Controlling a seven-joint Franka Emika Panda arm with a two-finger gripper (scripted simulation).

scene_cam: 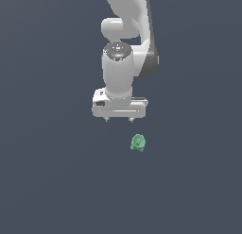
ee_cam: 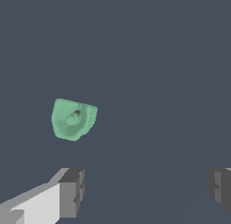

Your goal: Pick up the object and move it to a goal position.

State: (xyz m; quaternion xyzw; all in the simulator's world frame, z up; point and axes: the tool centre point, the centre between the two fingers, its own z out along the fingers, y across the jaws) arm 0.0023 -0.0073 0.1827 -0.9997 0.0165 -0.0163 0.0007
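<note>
Mint-green, the object (scene_cam: 137, 142) lies on the bench (scene_cam: 52, 181) just beside the gripper (scene_cam: 119, 120), jaws spread wide and empty, presumably for straddling it.

A plain, flat, dark slate-blue ground (scene_cam: 52, 181) across both views.

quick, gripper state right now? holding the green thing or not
Gripper: open, holding nothing; the green object lies apart from it, not between the fingers.
</note>
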